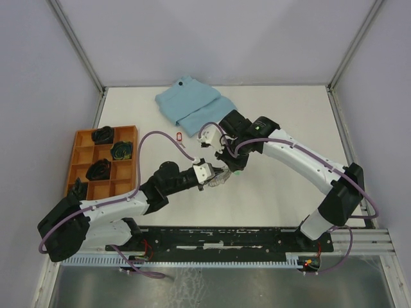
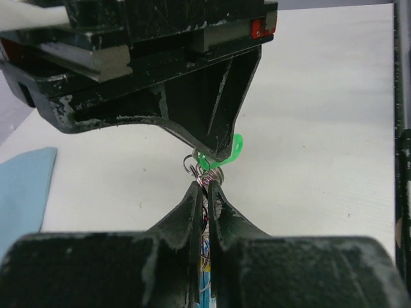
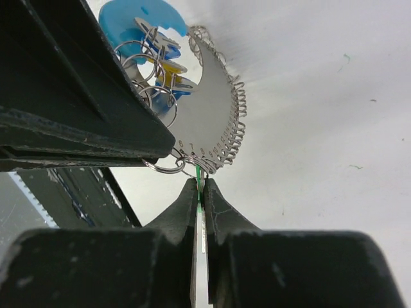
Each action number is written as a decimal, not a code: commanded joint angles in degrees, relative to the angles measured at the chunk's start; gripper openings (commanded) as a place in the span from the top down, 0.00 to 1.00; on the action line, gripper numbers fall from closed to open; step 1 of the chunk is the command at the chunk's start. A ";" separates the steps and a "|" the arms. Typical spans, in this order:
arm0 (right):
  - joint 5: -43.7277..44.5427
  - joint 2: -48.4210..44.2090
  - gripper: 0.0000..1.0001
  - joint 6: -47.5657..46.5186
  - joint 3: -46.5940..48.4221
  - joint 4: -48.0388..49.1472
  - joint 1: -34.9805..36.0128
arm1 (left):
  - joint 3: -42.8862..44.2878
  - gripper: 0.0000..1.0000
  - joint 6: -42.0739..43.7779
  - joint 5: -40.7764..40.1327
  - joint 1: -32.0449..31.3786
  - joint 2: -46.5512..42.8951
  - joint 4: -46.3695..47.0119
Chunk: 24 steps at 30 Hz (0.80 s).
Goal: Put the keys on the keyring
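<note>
Overhead view, left to right. An orange plastic compartment tray [image 1: 121,188] stands at the table's [image 1: 282,122] left edge, with dark objects in several cells. A small silver key with a red oval tag [image 1: 179,135] lies alone on the white surface, just right of the tray. A folded light-blue cloth [image 1: 192,102] rests behind it, near the back edge.

Centre: the two arms meet tip to tip above the table. The left gripper [image 1: 218,178] is clenched. In its wrist view the fingers [image 2: 192,205] pinch the wire rings at the lower end of the keyring [image 3: 215,122], a curved grey metal piece edged with small wire loops. A blue oval tag [image 3: 138,19] and a small yellow tag [image 3: 167,67] hang among the rings at its far end.

Right of centre: the right gripper [image 1: 229,168] is likewise clenched. Its jaws grasp the silver key with the green tag [image 2: 225,157], whose tip touches the keyring's nearest rings. Whether the key has passed through a ring cannot be told.
</note>
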 commanded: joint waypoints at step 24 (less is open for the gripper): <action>38.23 -39.28 0.00 19.06 -29.24 29.65 -3.84 | 6.10 0.59 0.39 -5.95 -0.26 12.08 -1.60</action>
